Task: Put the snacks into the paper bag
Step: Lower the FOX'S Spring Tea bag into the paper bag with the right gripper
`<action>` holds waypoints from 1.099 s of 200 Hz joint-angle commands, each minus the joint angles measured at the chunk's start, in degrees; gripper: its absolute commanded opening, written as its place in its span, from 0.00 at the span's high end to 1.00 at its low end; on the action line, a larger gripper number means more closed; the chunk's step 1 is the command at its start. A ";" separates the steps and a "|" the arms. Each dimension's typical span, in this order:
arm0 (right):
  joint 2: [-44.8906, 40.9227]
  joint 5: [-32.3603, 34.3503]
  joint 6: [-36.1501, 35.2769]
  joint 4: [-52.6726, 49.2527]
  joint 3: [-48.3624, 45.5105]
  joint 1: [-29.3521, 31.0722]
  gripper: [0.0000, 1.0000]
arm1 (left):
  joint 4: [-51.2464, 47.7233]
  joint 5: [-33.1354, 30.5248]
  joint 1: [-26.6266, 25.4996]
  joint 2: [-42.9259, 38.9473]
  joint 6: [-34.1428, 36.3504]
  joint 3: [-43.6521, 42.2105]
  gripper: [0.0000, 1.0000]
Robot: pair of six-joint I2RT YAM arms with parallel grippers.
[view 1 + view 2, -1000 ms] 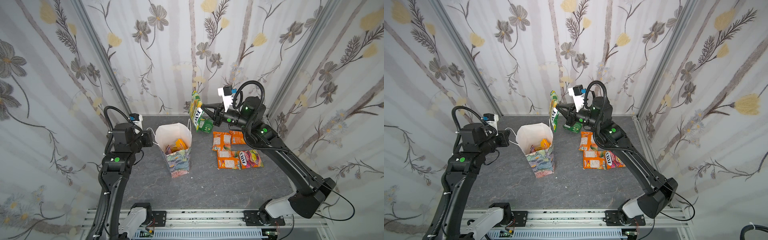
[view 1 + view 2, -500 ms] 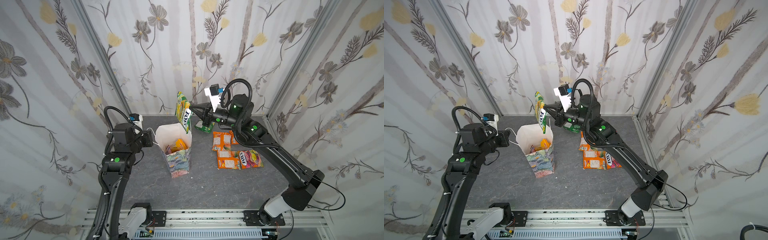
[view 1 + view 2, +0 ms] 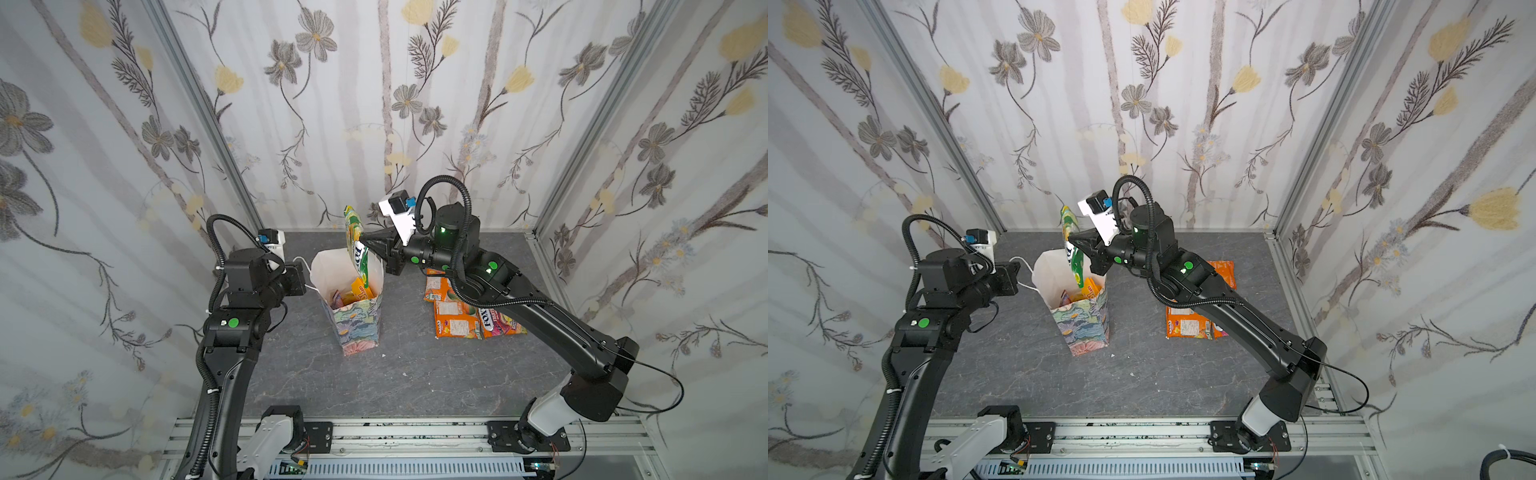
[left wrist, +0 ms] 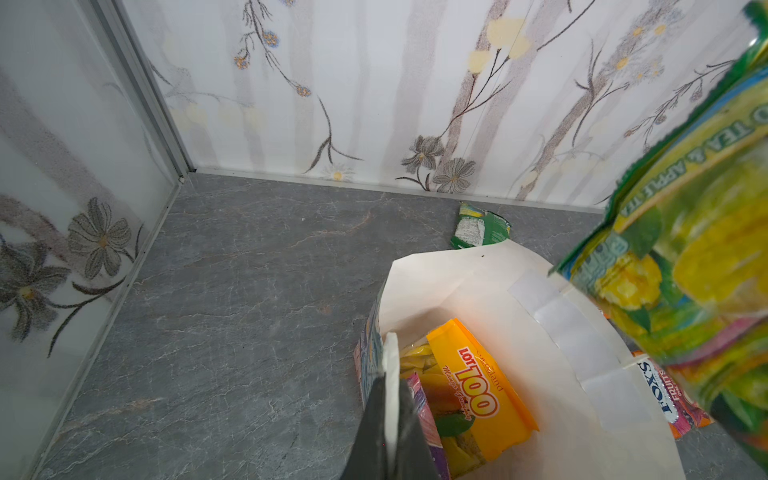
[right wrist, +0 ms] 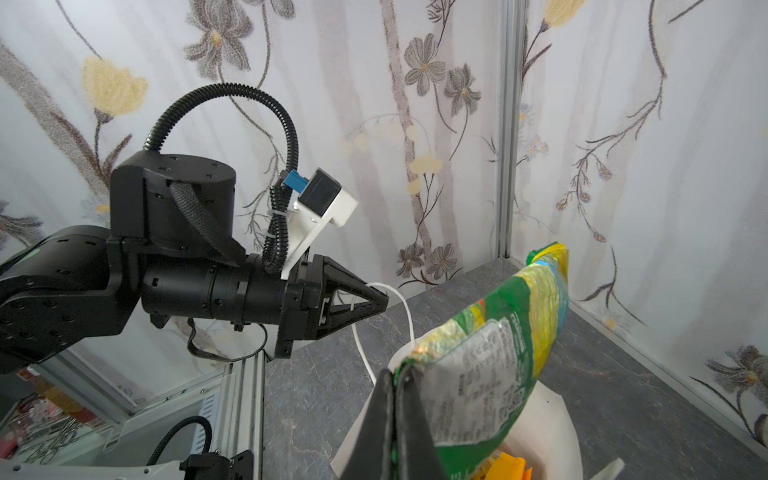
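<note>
The paper bag (image 3: pixel 359 328) stands upright, mouth up, at the middle of the grey table (image 3: pixel 415 374) in both top views, so snacks can drop straight in. Some packets (image 4: pixel 478 395) already lie inside, and orange packets (image 3: pixel 457 320) wait flat at centre right. The left gripper (image 5: pixel 380 297) has its jaws clamped on the bag's white cord handle (image 5: pixel 399 307), apparently to steady the bag and hold its mouth open. The right gripper (image 5: pixel 395 399), jaws pinched on one edge of a green-and-yellow packet (image 5: pixel 490 374), hangs it lengthwise over that mouth, placed for release.
</note>
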 commanded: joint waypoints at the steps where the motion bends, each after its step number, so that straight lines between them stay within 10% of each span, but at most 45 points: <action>1: -0.03 3.70 -1.64 2.14 -0.73 0.73 1.00 | 1.44 0.54 -0.06 -0.05 0.33 -0.02 0.98; 220: 3.61 17.35 -3.22 7.26 -7.40 2.23 1.00 | 1.26 0.32 -0.19 0.14 0.41 0.16 0.98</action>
